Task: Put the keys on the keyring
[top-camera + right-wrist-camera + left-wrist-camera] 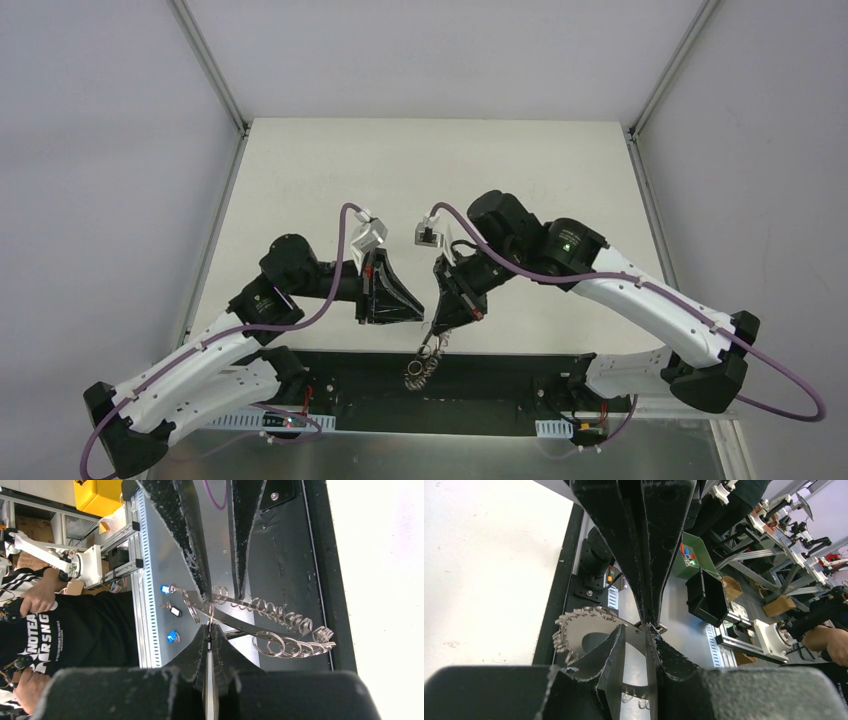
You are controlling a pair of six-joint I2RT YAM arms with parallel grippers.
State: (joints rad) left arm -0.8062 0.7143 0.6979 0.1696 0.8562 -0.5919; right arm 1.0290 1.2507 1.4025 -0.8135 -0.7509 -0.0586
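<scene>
The keyring (418, 368), a silvery band fringed with wire loops, hangs over the table's near edge between both grippers. My right gripper (437, 338) is shut on one thin loop of it, as the right wrist view (210, 627) shows, and the band (235, 623) runs across just past its tips. My left gripper (418, 318) stands open by a narrow gap (636, 630), its tips at the band (584, 625). The right fingers (651, 555) meet it from above. A tiny dark key with a pale end (175, 611) shows by the band's far end; I cannot tell whether it hangs on a loop.
A black rail (500, 375) runs along the white table's (430, 180) near edge. Two small blue tags (165, 588) sit near the key. Beyond the edge are a black box (709, 597), metal frames and a person in a black T-shirt (75, 630).
</scene>
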